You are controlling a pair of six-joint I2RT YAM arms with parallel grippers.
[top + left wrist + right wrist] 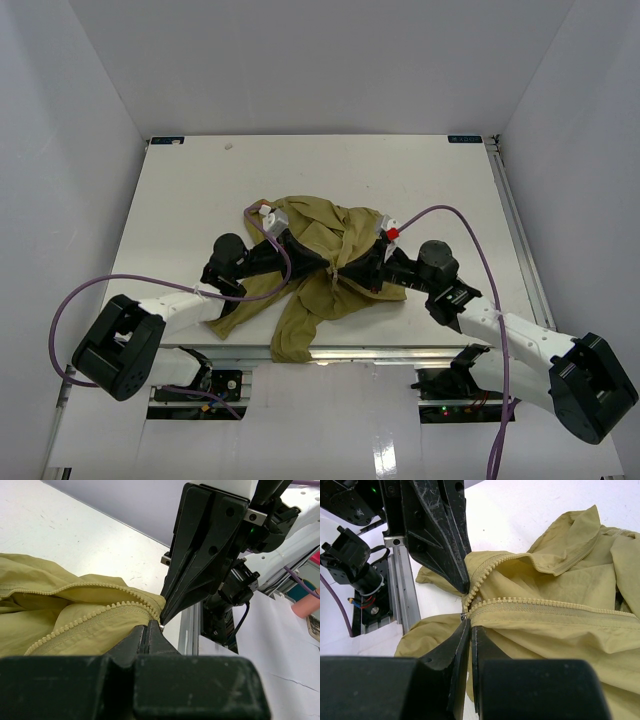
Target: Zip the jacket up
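Note:
The olive-green jacket (322, 232) lies crumpled in the middle of the table, one sleeve (293, 335) hanging over the near edge. Its zipper teeth (545, 602) run in two separate rows that meet at the lower end, where a small metal slider (463, 615) shows. My left gripper (148, 627) is shut on the jacket's edge at that end. My right gripper (470, 625) is shut on the jacket's edge just under the teeth, tip to tip with the left one. From above, the left gripper (322, 262) and the right gripper (350, 272) meet over the cloth.
The table's near edge carries an aluminium rail (400, 580), in front of the meeting point. Purple cables (470, 235) loop off both wrists. White walls (60, 150) enclose the table on three sides.

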